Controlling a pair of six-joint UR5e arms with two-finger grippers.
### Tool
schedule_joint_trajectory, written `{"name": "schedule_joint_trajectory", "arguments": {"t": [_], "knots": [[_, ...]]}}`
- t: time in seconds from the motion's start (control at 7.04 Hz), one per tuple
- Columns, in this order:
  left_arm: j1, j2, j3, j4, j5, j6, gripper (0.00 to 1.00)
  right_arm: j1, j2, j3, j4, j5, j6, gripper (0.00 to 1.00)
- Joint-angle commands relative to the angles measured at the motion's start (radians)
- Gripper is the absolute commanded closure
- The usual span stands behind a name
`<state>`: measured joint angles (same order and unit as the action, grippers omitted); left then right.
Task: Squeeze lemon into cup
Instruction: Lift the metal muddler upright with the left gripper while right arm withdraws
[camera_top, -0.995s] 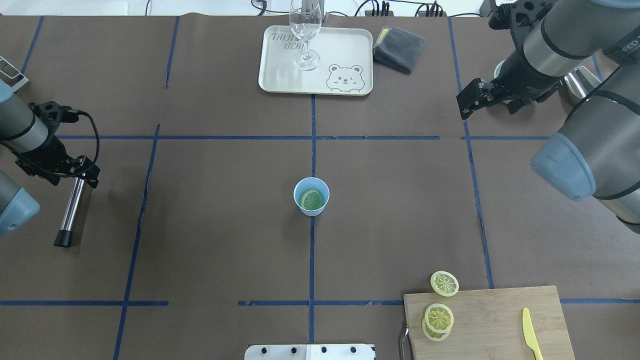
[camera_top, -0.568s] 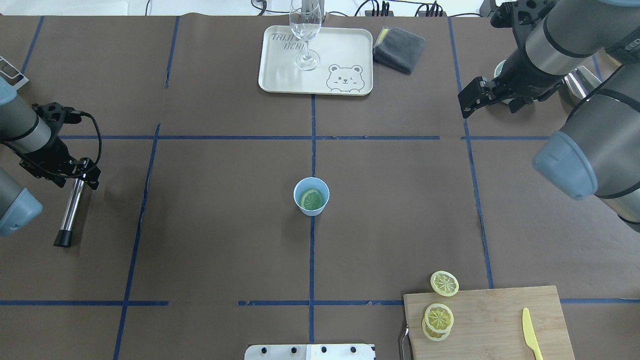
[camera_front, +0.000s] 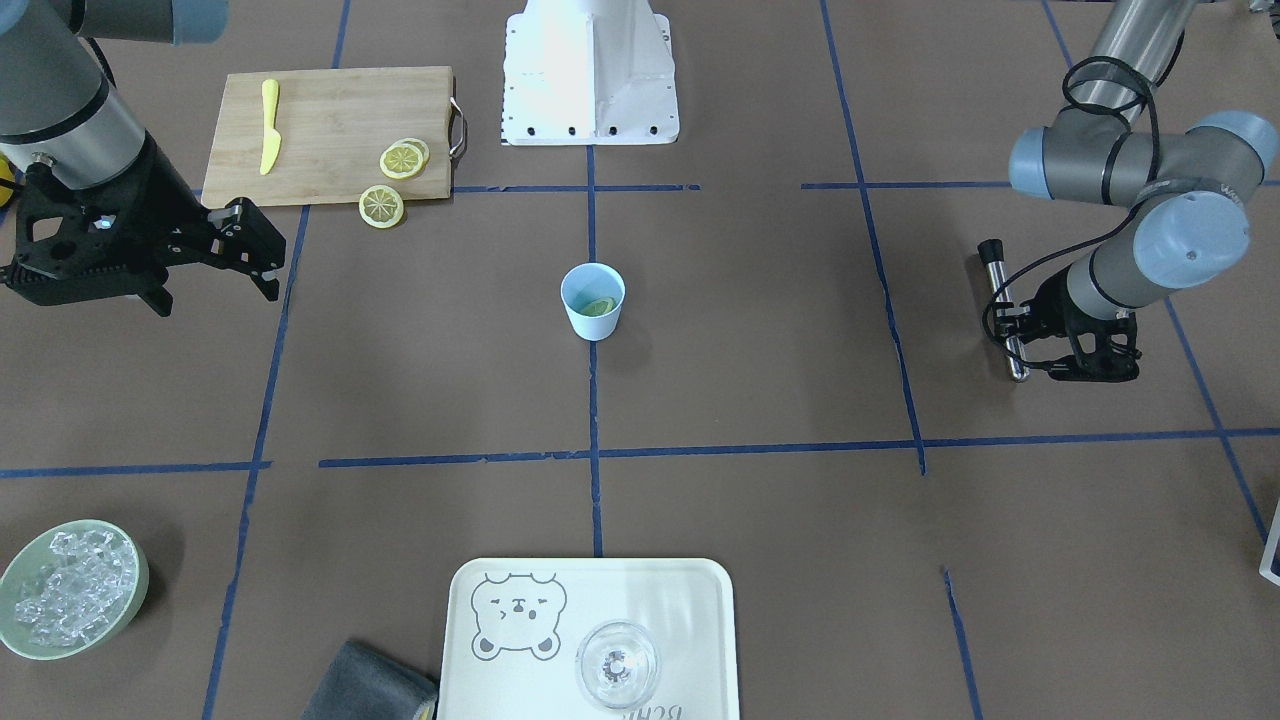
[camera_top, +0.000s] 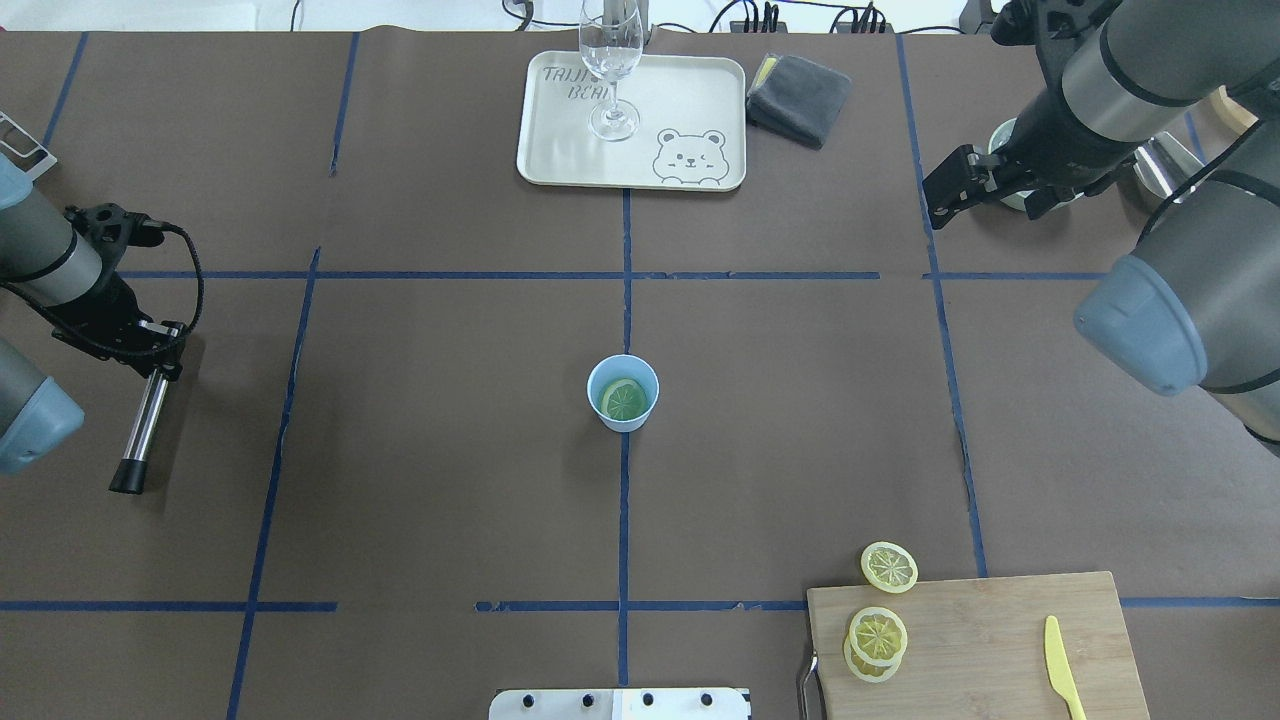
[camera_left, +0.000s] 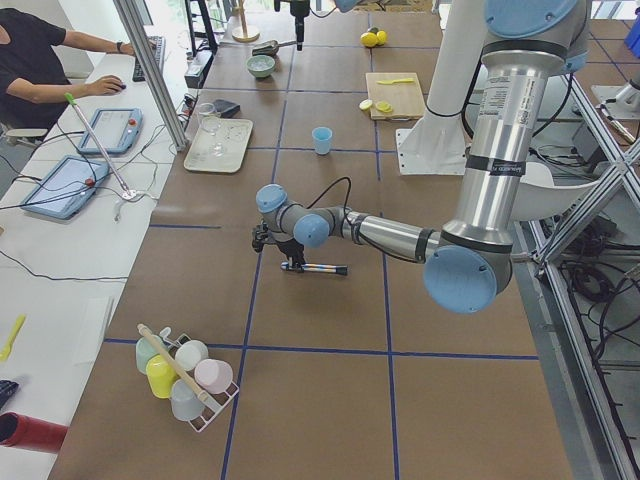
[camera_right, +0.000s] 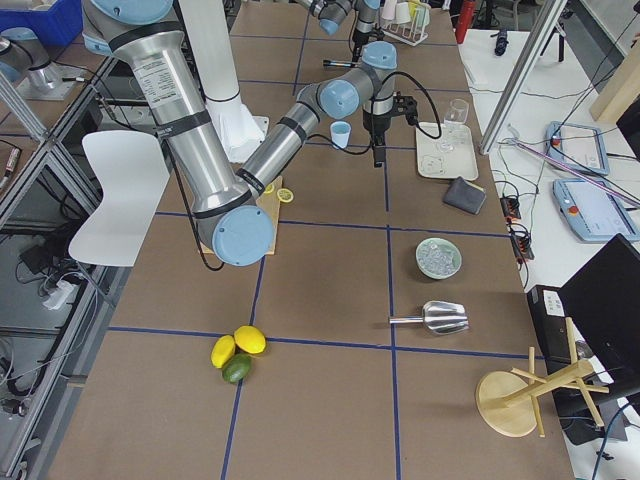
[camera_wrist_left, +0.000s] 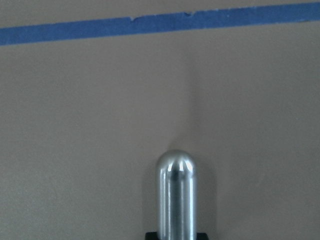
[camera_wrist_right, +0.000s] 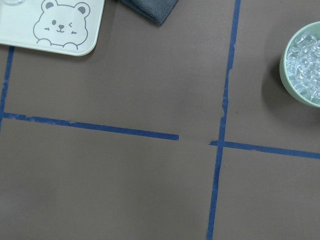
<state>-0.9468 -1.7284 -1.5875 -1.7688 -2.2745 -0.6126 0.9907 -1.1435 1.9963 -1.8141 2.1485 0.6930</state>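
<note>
The light-blue cup (camera_top: 640, 415) (camera_front: 594, 322) stands upright at the table's middle with one lemon slice (camera_top: 625, 399) (camera_front: 598, 306) lying inside it. Other lemon slices lie at the wooden cutting board's (camera_top: 1000, 620) corner: one on the table (camera_top: 889, 566) (camera_front: 381, 205) and a stack on the board (camera_top: 878, 636) (camera_front: 402, 160). My left gripper (camera_top: 160, 350) (camera_front: 1015, 340) is far to the left, shut on the end of a metal rod (camera_top: 142, 425) (camera_wrist_left: 176, 200) that lies on the table. My right gripper (camera_top: 935, 198) (camera_front: 262, 248) hangs open and empty, far right and back.
A cream tray (camera_top: 690, 100) with a wine glass (camera_top: 612, 60) and a grey cloth (camera_top: 797, 97) sit at the back. A yellow knife (camera_top: 1062, 665) lies on the board. A green bowl of ice (camera_front: 138, 585) (camera_wrist_right: 287, 65) is near my right gripper.
My left gripper has shifted slightly left and closed in on the metal rod's end. My right arm has hardly moved. The cup and slices have not moved.
</note>
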Motion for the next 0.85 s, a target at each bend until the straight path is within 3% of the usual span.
{"name": "schedule_joint_trajectory", "arguments": {"t": [0.0,0.14,0.28,0.57,0.71], "knots": [[-0.01,-0.009,-0.139,0.125,0.044,0.0,1.0,0.023,-0.019,-0.001,0.001,0.019,-0.001,0.0],[-0.007,-0.066,-0.205,0.134,0.179,-0.001,1.0,0.046,-0.039,-0.001,0.002,0.04,-0.004,0.0],[-0.006,-0.154,-0.218,0.141,0.375,-0.001,1.0,0.066,-0.054,0.002,0.006,0.05,-0.009,0.0],[-0.004,-0.282,-0.253,0.14,0.434,-0.013,1.0,0.106,-0.126,0.019,0.01,0.051,-0.059,0.0],[0.0,-0.337,-0.279,0.138,0.513,-0.077,1.0,0.15,-0.174,0.024,0.01,0.051,-0.129,0.0]]}}
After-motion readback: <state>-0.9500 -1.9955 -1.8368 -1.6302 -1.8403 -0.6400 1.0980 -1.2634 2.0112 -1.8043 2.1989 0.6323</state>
